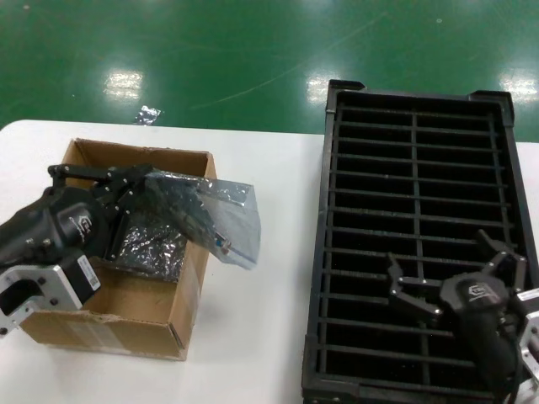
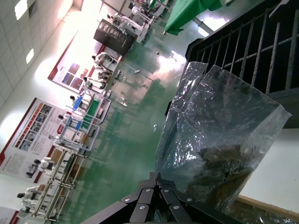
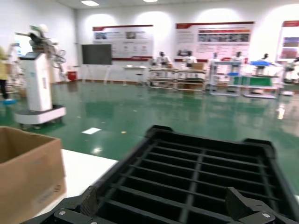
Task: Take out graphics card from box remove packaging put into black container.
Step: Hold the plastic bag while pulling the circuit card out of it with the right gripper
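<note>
My left gripper [image 1: 150, 181] hovers over the brown cardboard box [image 1: 181, 311] and is shut on one end of the translucent packaging [image 1: 227, 210]. The bag hangs out over the box's right wall. In the left wrist view the fingertips [image 2: 156, 176] meet on the crinkly packaging [image 2: 219, 130], and a dark flat shape inside it is the graphics card [image 2: 219, 163], only dimly seen. The black container [image 1: 324, 252] with its many slats lies at the right. My right gripper [image 1: 440, 252] is open above the container's near part, its jaws [image 3: 162, 203] wide apart over the slots of the black container [image 3: 163, 133].
Dark shiny bagged cards [image 1: 152, 244] lie in the box. A small crumpled shiny scrap [image 1: 147, 114] lies on the green floor beyond the white table [image 1: 261, 337]. The box's corner [image 3: 28, 172] shows in the right wrist view.
</note>
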Robot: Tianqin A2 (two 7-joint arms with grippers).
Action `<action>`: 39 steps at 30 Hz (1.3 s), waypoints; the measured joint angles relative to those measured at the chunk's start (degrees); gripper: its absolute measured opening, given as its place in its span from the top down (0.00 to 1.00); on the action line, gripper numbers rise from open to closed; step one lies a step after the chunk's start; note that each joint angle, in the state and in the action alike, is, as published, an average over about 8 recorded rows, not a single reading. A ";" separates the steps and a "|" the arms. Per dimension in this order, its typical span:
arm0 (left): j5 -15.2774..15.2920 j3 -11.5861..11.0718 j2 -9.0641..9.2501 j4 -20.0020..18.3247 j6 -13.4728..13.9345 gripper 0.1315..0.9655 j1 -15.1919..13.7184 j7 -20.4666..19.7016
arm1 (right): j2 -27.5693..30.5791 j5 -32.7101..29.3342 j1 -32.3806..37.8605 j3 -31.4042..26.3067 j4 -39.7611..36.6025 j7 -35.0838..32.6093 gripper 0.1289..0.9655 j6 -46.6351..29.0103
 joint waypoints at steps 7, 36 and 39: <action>0.00 0.00 0.00 0.00 0.00 0.99 0.00 0.00 | 2.45 0.30 1.31 -1.83 0.09 1.15 0.06 -3.32; 0.00 0.00 0.00 0.00 0.00 0.99 0.00 0.00 | 6.41 0.89 5.64 -9.31 1.72 3.87 0.61 -14.73; 0.00 0.00 0.00 0.00 0.00 0.99 0.00 0.00 | 5.91 0.57 6.87 -10.47 0.99 3.35 0.70 -15.99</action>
